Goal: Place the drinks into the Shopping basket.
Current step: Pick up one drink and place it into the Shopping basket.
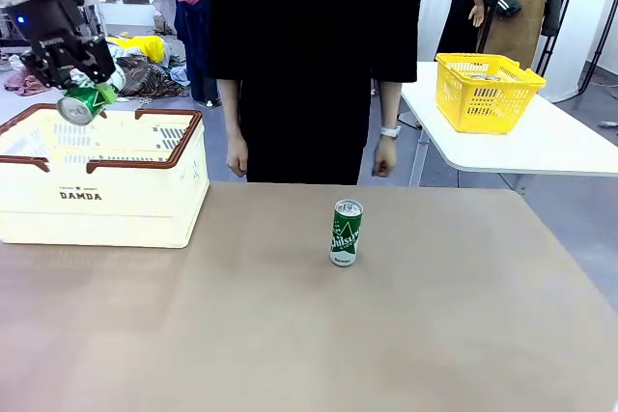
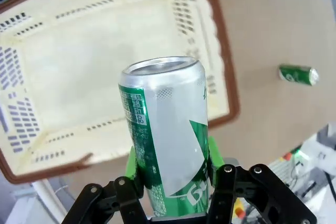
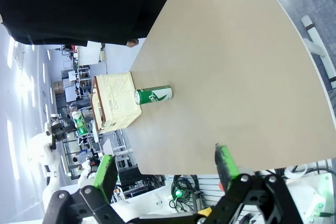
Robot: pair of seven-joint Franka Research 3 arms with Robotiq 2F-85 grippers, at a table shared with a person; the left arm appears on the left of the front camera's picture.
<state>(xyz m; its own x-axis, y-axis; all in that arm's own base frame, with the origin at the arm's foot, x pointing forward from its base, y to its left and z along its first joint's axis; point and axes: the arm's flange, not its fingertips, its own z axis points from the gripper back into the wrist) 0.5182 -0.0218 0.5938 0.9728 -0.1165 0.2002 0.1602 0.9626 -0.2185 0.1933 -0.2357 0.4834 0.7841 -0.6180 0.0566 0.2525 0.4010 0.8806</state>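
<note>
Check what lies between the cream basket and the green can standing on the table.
Nothing: the front view shows bare tan tabletop running from the Shopping basket to the upright green can.

Bright, diffuse indoor light; shadows on the matte tan tabletop [image 1: 435, 335] are faint and soft. The cream-white slotted plastic basket [image 1: 116, 180], at left, is almost overexposed. Sheen whitens the held green metal drink can [image 2: 168, 140]. Wrist views curve straight edges.
</note>
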